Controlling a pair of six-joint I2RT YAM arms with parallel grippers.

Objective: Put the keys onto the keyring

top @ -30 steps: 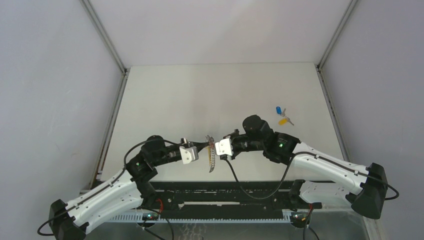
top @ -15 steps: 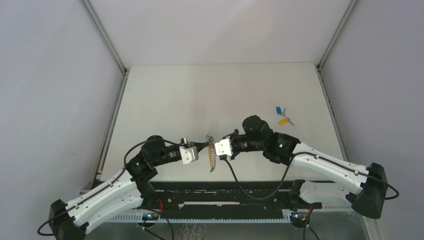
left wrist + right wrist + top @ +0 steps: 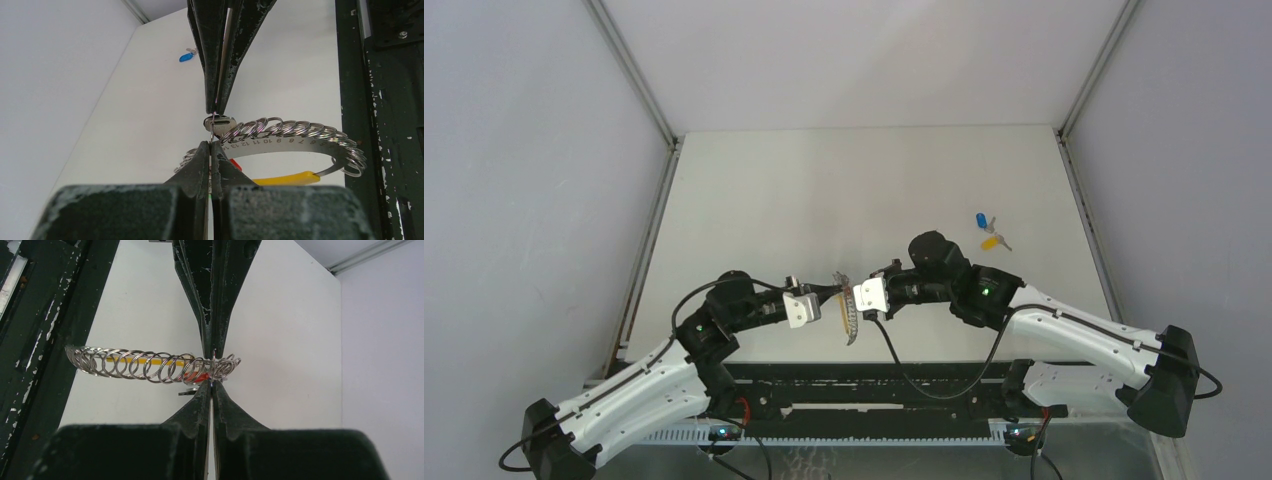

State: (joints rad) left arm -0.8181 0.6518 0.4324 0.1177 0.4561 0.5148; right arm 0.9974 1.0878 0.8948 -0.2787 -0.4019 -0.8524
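- Top view: we are seeing nothing moving over the last second. The left gripper [image 3: 832, 297] and right gripper [image 3: 852, 297] are both pinching the keyring [image 3: 849, 322], with the keys [image 3: 989, 232] lying well apart.
- Left wrist: the left gripper [image 3: 210, 148] is pressing on 1 loop.
- Right wrist: the same pinch is showing, so we are judging threading stalled.

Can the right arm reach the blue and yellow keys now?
Probably not yet. The way to the blue key and yellow key looks free, but the right hand is shut on the keyring, also pinched by the left hand; it must release first.
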